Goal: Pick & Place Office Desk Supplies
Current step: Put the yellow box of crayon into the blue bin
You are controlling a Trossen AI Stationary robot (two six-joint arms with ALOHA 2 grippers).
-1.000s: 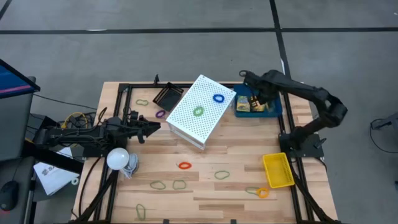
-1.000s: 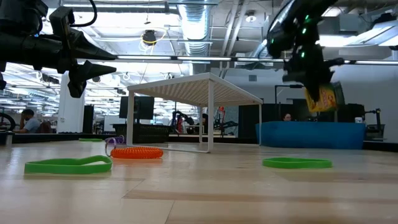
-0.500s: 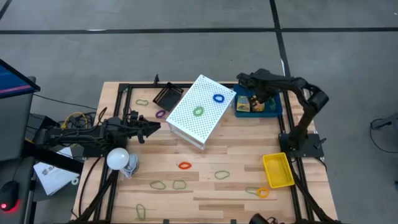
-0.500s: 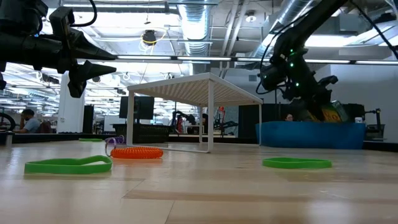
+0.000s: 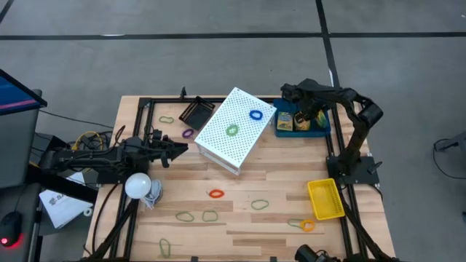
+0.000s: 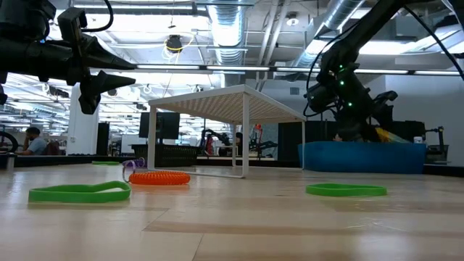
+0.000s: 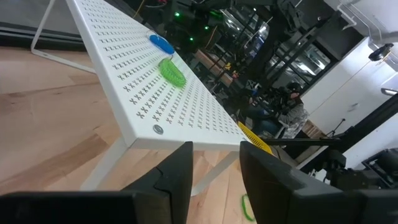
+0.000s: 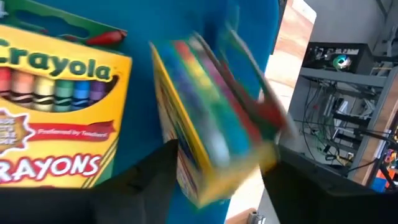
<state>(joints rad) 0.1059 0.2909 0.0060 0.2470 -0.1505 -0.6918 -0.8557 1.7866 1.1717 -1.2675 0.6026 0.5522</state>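
Since the earlier high view, the right gripper (image 5: pixel 309 115) is sitting lower over the blue tray (image 5: pixel 323 129) in the upper right of the frame, and the crayon pack it was carrying is no longer raised clear of the tray. In the right wrist view its fingers are standing apart with that crayon pack (image 8: pixel 214 146), blurred, lying between them and seemingly loose rather than clamped; it is dropping or already resting inside the tray, just beside a second pack (image 8: pixel 56 118) that reads "Crayola" and "CRAYONS". The loose pack's long axis is running roughly along the line of the fingers, directly ahead of the right gripper. The left gripper (image 5: pixel 175 149) is waiting at centre left of the high view beside the white perforated shelf (image 5: pixel 233 131), fingers parted and holding nothing. Rubber bands (image 5: pixel 216 193) are lying across the lower table, roughly midway between the arms, judging by the high view.
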